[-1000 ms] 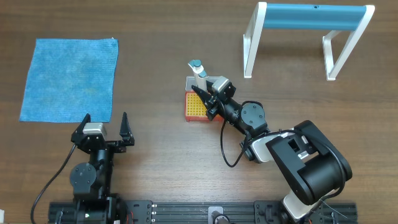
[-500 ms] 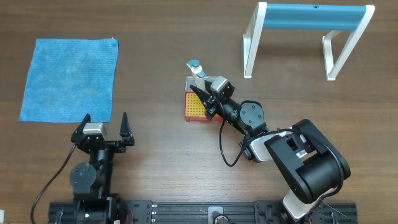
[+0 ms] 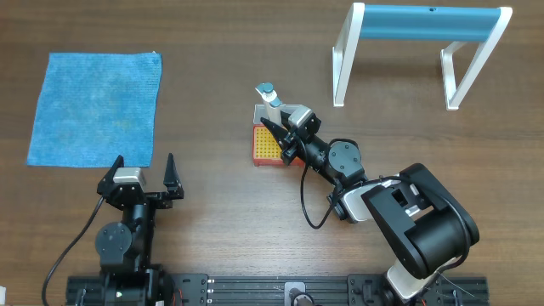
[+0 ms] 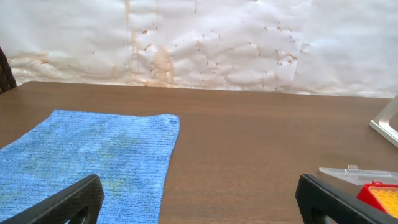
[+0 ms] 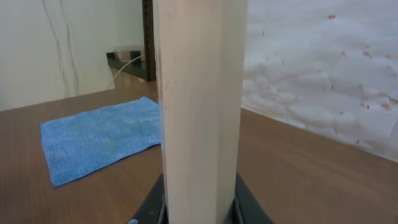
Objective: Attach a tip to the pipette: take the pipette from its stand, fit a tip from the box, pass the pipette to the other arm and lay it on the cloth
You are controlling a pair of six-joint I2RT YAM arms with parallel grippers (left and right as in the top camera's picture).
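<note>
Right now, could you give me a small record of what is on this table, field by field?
Pipette: upright, gripped by the right tool, at the tip box
Tip box: red, lid open, middle of the table
Stand: far right, nothing on it
Cloth: blue, lying flat at the far left, nothing on it
Left tool: open, holding nothing, near the cloth

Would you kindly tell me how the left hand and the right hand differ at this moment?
The left hand is open and empty, while the right hand is shut on the pipette. The left hand sits by the cloth, near its corner; the right hand is at the box, mid-table. Both are mostly black.
</note>
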